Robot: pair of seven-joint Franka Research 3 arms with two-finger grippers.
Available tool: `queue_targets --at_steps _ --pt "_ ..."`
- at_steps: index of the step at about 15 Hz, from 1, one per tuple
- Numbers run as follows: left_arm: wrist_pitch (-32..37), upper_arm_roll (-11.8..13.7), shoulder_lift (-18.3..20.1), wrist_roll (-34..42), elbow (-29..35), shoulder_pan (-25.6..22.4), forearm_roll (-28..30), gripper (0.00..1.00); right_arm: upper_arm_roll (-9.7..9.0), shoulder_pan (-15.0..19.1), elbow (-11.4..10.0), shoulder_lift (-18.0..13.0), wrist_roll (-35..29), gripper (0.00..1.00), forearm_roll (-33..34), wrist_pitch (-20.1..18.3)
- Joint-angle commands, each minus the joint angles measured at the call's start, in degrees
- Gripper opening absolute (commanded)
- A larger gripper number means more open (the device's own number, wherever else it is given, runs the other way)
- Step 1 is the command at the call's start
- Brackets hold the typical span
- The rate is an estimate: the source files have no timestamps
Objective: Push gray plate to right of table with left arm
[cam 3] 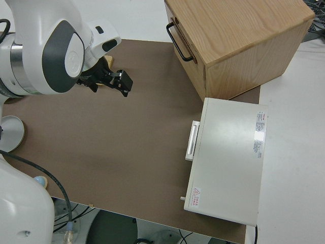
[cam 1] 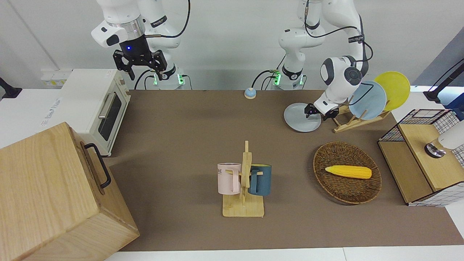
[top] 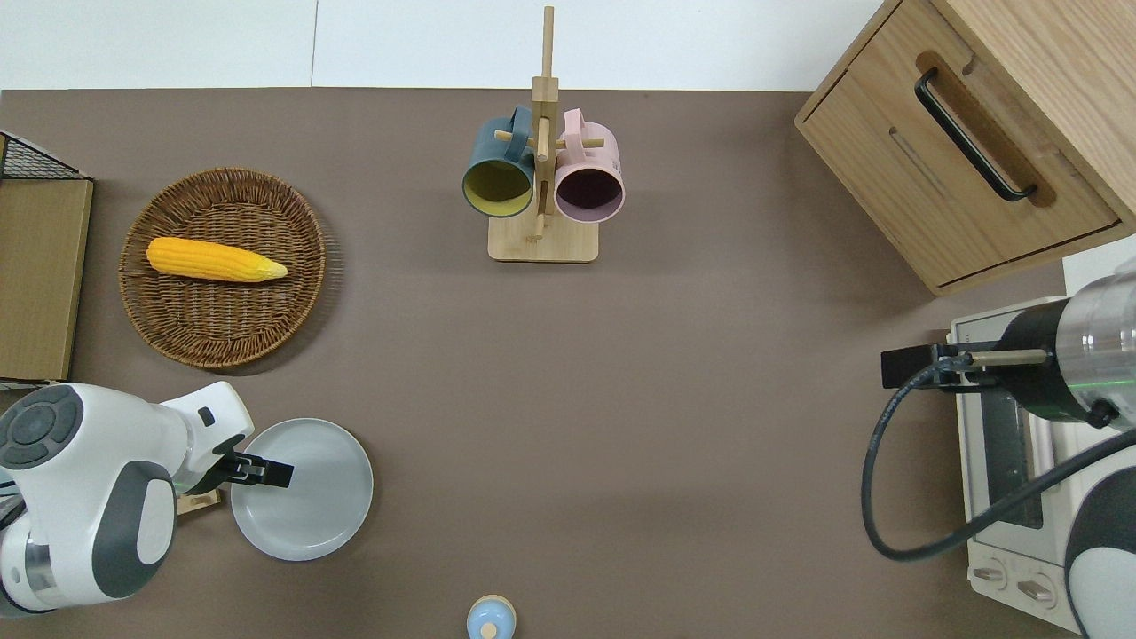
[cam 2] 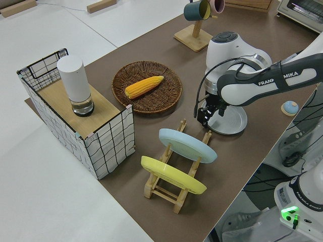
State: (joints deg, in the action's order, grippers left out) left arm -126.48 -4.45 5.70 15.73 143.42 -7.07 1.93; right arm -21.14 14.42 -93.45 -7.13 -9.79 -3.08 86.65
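Right now the left gripper (top: 266, 470) sits low over the gray plate (top: 306, 493), at its rim toward the left arm's end of the table (top: 621, 399). Its fingers are nearly wide open, grasping nothing. The plate's bulk lies toward the right arm's end, so pushing that way suits. The right arm is parked.

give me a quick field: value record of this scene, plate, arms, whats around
gray plate: flat on the table, toward the left arm's end, nearer the robots than the wicker basket
left end effector: low over the plate's rim, at the dish rack side
right arm: parked
basket contents: corn cob
dish rack: light-blue plate, yellow plate
mid table: mug tree, two mugs
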Motion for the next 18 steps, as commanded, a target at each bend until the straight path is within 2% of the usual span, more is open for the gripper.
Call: queue_targets --at_steps 1,2,4,11,14,15,18 --pt "-3.24 -0.12 -0.43 0.88 2.21 -0.49 -1.14 0.81 -0.83 1.40 -1.56 -1.57 -0.59 0.996 -1.23 0.01" --pt "-3.24 -0.12 -0.43 0.80 2.21 -0.49 -1.06 0.57 -0.83 1.40 -1.56 -1.57 -0.59 0.996 -1.23 0.01" --pt "-3.07 -0.03 -0.43 -0.34 2.21 -0.49 -0.71 0.01 -0.83 1.40 -1.56 -1.57 -0.59 0.996 -1.23 0.01" --pt "-2.36 -0.55 -0.43 -11.23 2.21 0.64 0.61 0.00 -0.83 1.40 -1.56 -1.57 -0.59 0.996 -1.23 0.01" --pt "-2.36 -1.26 -0.43 -12.47 2.21 2.23 4.03 0.00 -0.83 1.40 -1.56 -1.57 -0.59 0.996 -1.23 0.01" --pt "-2.36 -2.65 -0.43 -14.48 2.21 2.41 5.35 0.00 -0.83 1.40 -1.56 -1.57 -0.59 0.996 -1.23 -0.07" --pt "-2.45 -8.89 -0.43 -21.16 2.21 2.76 10.36 0.00 -0.83 1.40 -1.56 -1.57 -0.59 0.996 -1.23 0.01"
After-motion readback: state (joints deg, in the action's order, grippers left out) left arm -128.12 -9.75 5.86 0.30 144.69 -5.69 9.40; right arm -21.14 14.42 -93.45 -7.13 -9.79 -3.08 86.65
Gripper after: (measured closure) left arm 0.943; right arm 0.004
